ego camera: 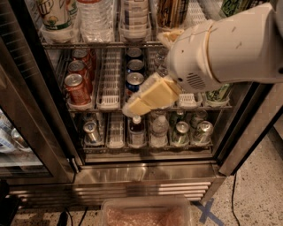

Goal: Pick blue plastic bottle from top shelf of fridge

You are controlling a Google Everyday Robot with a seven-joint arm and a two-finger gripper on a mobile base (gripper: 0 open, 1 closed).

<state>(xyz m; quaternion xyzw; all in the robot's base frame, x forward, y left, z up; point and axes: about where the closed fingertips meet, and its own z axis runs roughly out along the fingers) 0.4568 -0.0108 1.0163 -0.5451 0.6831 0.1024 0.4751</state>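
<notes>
The blue plastic bottle [135, 17] stands on the top shelf [101, 44] of the fridge [44, 110], between a clear ribbed water bottle [95, 17] and a brown-striped can [172, 11]. Only its lower half with the pale, dark-banded label shows. My gripper [132, 107], cream-coloured, points down and to the left in front of the middle rack, well below the bottle and touching nothing. The big white arm [225, 48] fills the upper right and hides the right part of the shelves.
A green-labelled bottle [55, 13] stands at the shelf's left end. Red cans [77, 86] and blue cans [134, 81] fill the middle rack; small cans and bottles [159, 130] fill the lower rack. The door frame [247, 132] is at the right and a plastic bin [146, 212] is on the floor.
</notes>
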